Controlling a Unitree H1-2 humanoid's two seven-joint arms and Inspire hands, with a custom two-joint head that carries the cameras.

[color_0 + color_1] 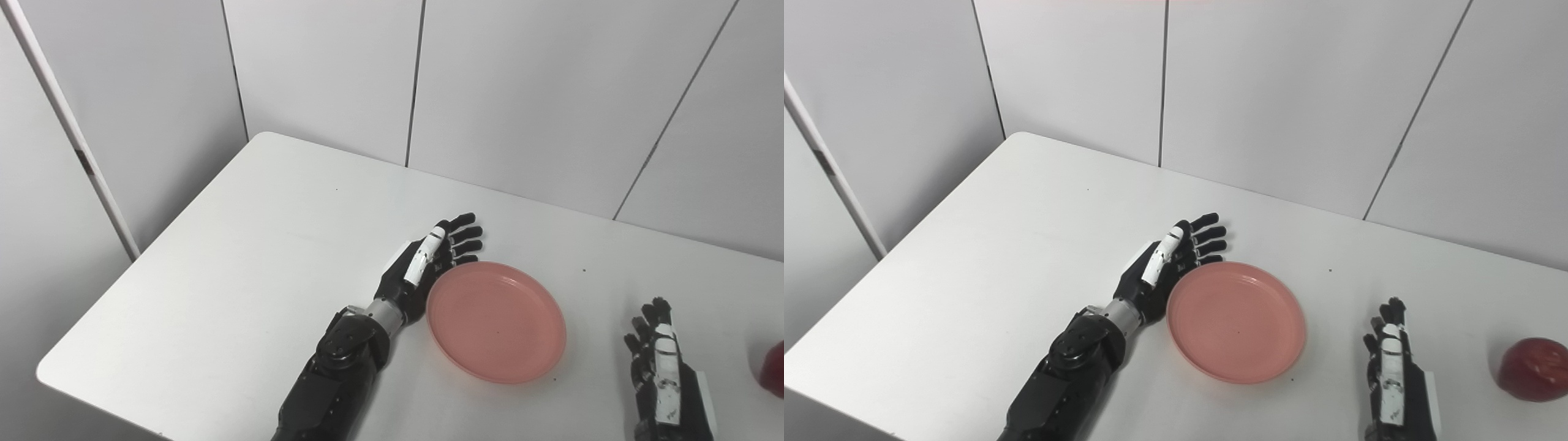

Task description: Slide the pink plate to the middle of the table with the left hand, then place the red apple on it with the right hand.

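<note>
The pink plate [496, 320] lies flat on the white table [257, 245], near its middle. My left hand [429, 260] is open, on edge against the plate's left rim, fingers stretched toward the back wall. The red apple [1532, 369] sits at the far right of the table; only a sliver of it shows at the edge of the left eye view [774, 370]. My right hand [1390, 367] is open and empty, resting between the plate and the apple, touching neither.
White wall panels [520, 92] stand close behind the table's far edge. The table's left edge and rounded front-left corner [46, 370] are in view.
</note>
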